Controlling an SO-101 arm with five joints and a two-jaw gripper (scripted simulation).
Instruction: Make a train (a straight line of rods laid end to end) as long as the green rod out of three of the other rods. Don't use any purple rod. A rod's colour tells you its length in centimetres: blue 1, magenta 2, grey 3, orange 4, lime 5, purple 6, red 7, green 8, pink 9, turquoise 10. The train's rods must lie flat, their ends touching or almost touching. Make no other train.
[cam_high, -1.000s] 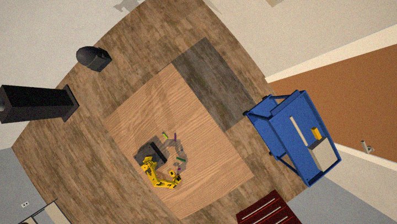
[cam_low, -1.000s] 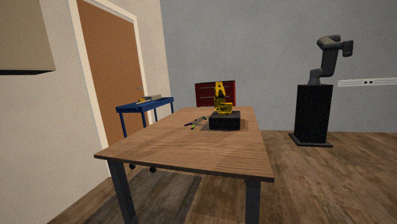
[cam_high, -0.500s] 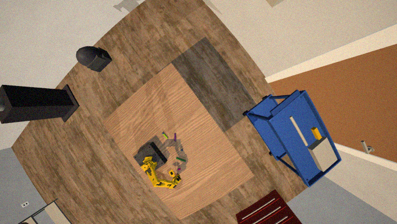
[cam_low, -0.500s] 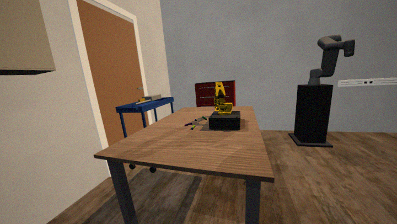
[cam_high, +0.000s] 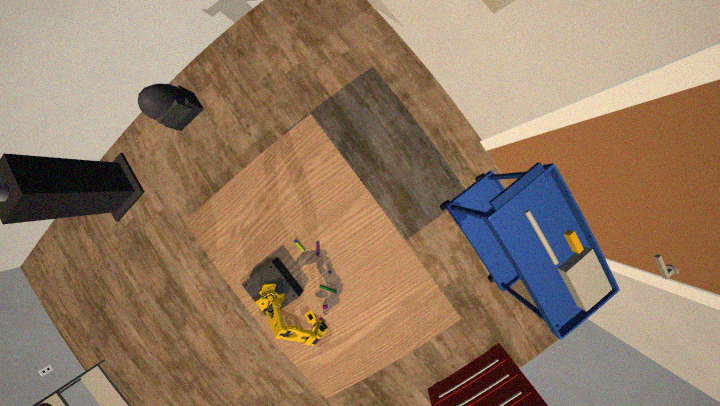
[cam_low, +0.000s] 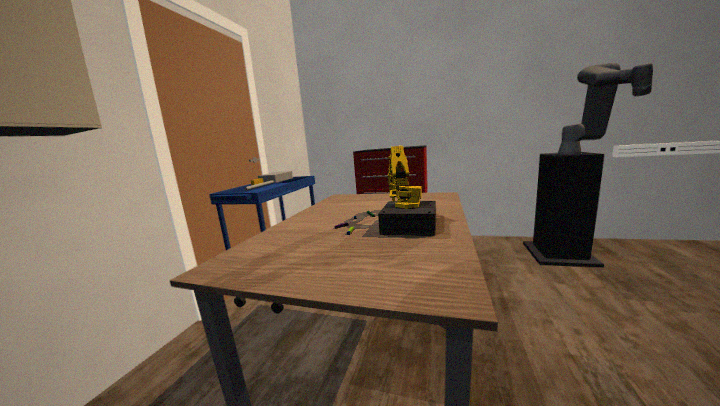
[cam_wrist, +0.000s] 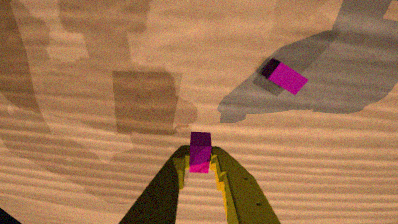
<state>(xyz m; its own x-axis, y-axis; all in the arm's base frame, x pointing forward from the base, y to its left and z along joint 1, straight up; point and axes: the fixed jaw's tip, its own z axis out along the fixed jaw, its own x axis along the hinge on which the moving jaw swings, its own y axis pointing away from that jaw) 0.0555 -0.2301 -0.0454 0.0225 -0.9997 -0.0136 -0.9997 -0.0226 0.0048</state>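
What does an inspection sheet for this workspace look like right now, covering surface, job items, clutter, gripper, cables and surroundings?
Surface: wooden table, arm on a dark base block.
Job's things: green rod, lime rod, purple rod and a tiny blue rod lie flat and apart; one magenta rod on the table; no train yet.
Clutter: nothing seen.
Gripper: gripper shut on a second magenta rod, raised off the table.
Cables: nothing seen.
Surroundings: blue cart by the door, red drawer unit, grey arm on a black pedestal.
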